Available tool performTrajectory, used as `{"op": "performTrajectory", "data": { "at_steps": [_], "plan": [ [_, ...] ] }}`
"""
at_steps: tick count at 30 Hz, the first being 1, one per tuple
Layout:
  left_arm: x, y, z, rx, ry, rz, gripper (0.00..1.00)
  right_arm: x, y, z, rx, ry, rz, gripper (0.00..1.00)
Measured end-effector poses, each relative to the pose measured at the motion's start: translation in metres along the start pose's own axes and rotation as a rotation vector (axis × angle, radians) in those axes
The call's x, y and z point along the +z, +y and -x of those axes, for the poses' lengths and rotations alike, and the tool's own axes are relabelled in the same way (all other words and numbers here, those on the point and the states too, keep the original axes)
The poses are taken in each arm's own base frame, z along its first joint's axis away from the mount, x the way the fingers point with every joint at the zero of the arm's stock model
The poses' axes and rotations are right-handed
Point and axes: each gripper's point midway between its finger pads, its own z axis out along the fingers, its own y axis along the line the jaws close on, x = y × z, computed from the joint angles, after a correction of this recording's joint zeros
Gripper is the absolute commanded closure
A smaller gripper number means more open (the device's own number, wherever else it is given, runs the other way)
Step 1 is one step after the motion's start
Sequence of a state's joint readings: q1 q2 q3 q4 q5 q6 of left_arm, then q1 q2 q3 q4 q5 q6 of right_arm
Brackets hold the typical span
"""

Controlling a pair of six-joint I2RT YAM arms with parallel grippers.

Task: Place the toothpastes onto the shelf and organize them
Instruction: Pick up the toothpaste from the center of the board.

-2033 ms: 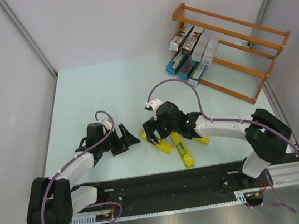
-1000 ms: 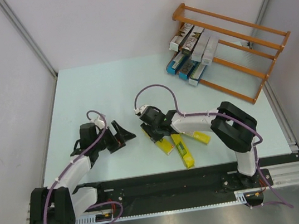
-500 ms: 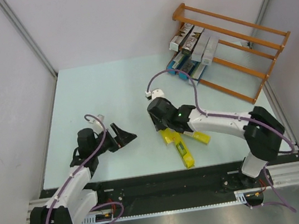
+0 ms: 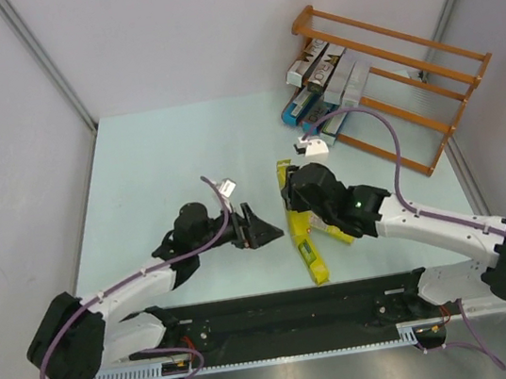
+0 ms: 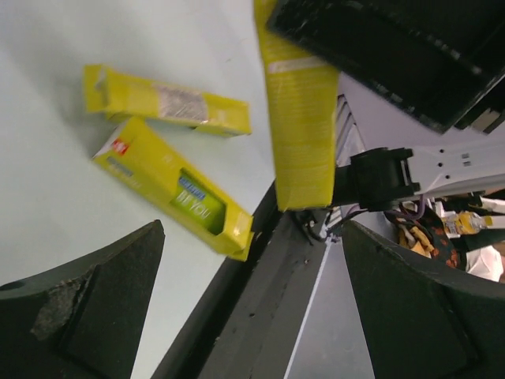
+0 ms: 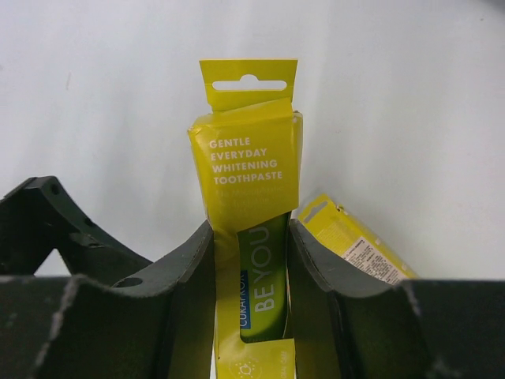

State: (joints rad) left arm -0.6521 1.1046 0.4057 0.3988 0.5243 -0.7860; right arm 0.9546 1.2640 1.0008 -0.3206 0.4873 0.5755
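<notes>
Yellow toothpaste (image 6: 246,178) clamped in right pincer (image 6: 251,260) (left pincer (image 5: 251,230) spread apart).

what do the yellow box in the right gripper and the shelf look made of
Yellow box: thin printed cardboard, smooth finish; creased flaps and a punched hang tab. Shelf: probably varnished wood, going by its orange-brown rails, though coated metal is possible.

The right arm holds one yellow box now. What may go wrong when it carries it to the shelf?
The right gripper pinches the yellow carton with a long end sticking out, so it may twist or slip. The open left gripper is close; they may collide. The cartons on the shelf could be knocked.
</notes>
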Motion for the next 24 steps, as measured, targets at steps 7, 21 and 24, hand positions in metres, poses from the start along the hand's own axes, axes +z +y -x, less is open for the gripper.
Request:
{"op": "performTrajectory", "data": {
  "at_steps": [7,21,24],
  "plan": [
    [0.040,-0.044,0.029,0.064,-0.008,-0.086,0.02,-0.022,-0.007,0.018,0.085,-0.073,0.014,0.77],
    [0.081,-0.066,0.019,0.078,0.059,-0.150,0.56,-0.034,-0.024,0.022,0.129,-0.117,-0.023,0.75],
    [0.081,-0.067,0.019,0.080,0.057,-0.157,0.57,-0.035,-0.024,0.022,0.129,-0.119,-0.023,0.65]
  ]
}}
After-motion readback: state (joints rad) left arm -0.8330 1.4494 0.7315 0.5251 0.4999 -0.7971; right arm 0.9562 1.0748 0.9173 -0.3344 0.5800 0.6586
